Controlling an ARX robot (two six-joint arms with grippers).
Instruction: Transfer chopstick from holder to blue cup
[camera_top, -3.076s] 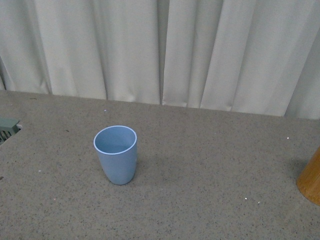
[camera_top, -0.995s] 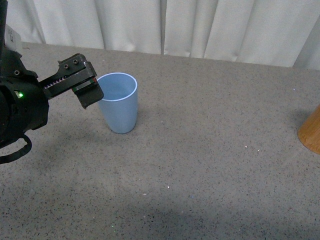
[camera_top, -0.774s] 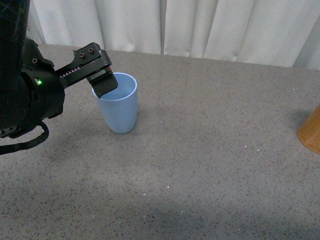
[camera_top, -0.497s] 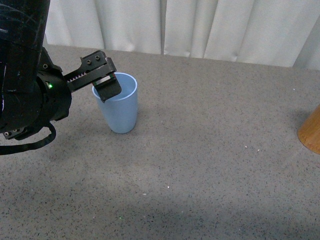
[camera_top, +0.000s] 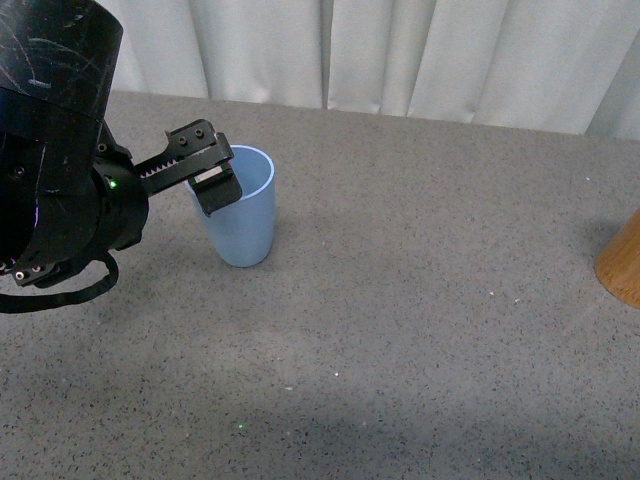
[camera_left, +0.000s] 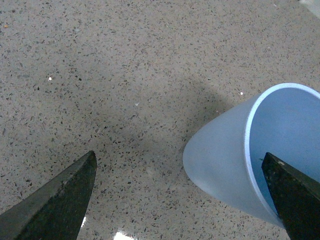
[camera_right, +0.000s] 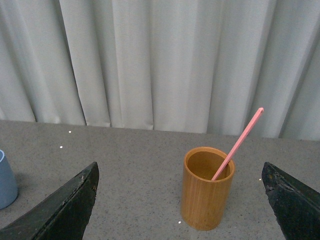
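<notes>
Desk (camera_top: 430, 330) room is lying wide open between the blue cup (camera_top: 243, 222) and the wooden holder (camera_top: 622, 268), which are standing well apart; the holder is being cut off by the right edge of the front view. The desk's far edge is running along the curtain (camera_top: 400, 50). The left hand (camera_top: 212, 178) is hanging at the cup's left rim with its fingers (camera_left: 55, 205) spread apart. In the left wrist view one finger is showing over the cup's mouth and the other over bare desk, so the cup's wall is sitting between them, and nothing is being gripped. The right hand (camera_right: 180, 165) is hovering with its fingers wide apart and empty, facing the holder. The chopstick (camera_right: 238, 144) is leaning in the holder, its upper end sticking out past the rim. Compared with half a second earlier, the left hand is sitting slightly lower at the rim and the arm is looming larger, while the cup is keeping its spot.
</notes>
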